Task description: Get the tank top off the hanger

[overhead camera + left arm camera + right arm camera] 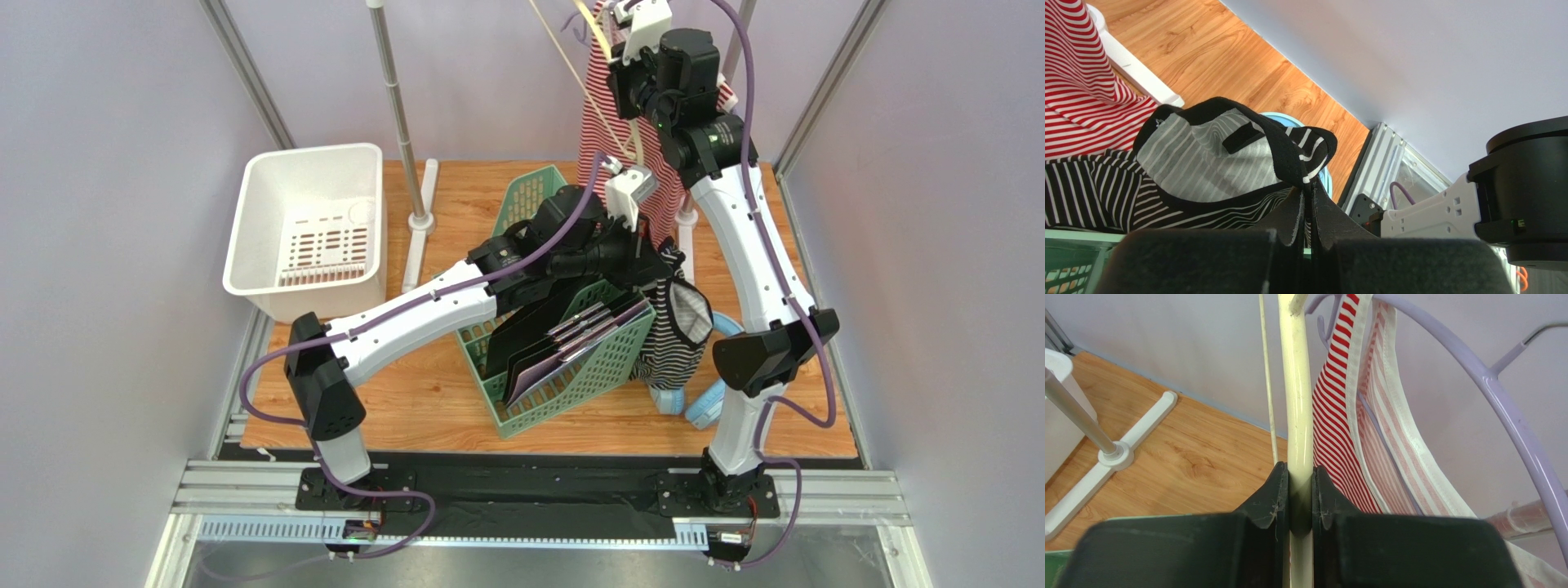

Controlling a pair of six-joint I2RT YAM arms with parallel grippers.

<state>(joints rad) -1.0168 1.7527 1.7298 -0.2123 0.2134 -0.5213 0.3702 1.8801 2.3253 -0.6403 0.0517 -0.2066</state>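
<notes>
Baskets come first on the wooden table (417, 395): a white slotted plastic tub (309, 172) at the far left, then a green mesh plastic basket (577, 377) nearer the middle. The left arm stretches across that green basket, and the left gripper (650, 263) is pressed together on the black trim of a black-and-white striped tank top (677, 321). From the left wrist camera, the left gripper (1308, 195) pinches a fold of the hem with almost no gap between its fingers, and the tank top (1198, 153) billows out beyond them. The garment hangs in a bunch just beside the basket's right wall, above a light-blue plastic piece (711, 398) lying on the wood.

Slightly further left and much higher, the right gripper (617, 33) is clamped on a cream-coloured hanger bar (577, 67). Its own camera shows the right gripper (1300, 499) squeezing that round bar (1296, 386) from both sides. Just beside the bar hangs a red-and-white striped top (1333, 422) on a lilac wire hanger (1475, 370). The tank top is well below that grip.
</notes>
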